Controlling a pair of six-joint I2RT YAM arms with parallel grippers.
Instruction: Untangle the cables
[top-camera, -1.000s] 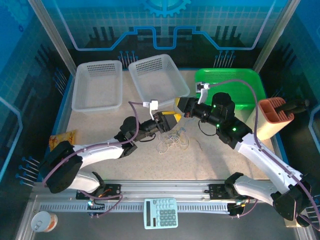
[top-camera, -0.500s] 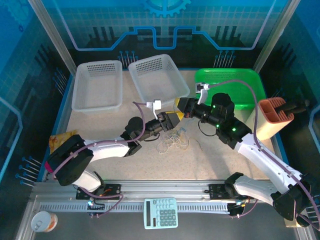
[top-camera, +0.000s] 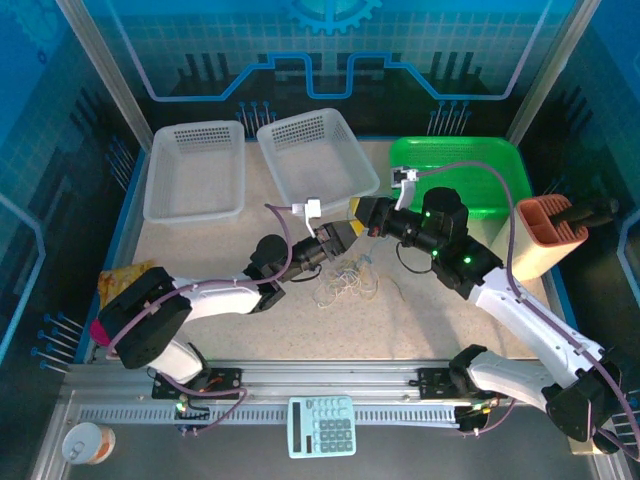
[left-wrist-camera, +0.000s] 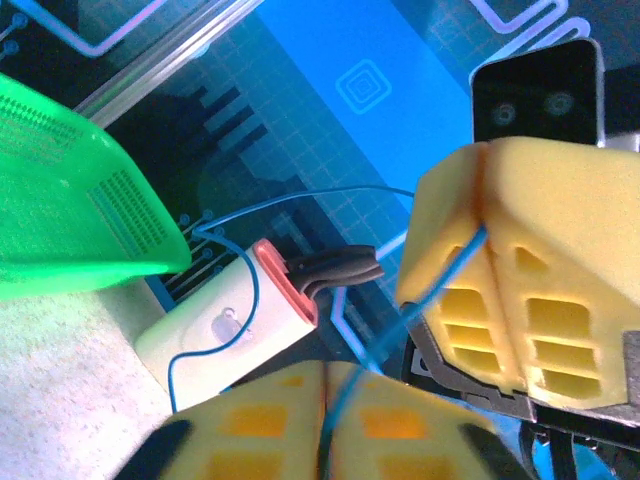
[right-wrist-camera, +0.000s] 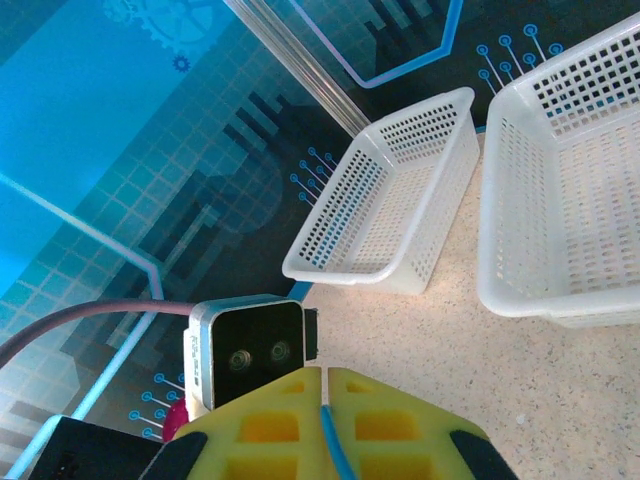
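Left arm reaching high over the counter, left gripper (top-camera: 338, 237) jaws clamped on a blue cable (left-wrist-camera: 440, 280), right arm elbow-bent, right gripper (top-camera: 357, 208) just beside it, jaws pinching the same cable

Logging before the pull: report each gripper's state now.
Left gripper: shut on the thin blue flexible cable.
Right gripper: shut on the same cable.

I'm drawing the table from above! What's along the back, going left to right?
Left white basket → tilted white basket → green basket → tan holder with a reddish top.
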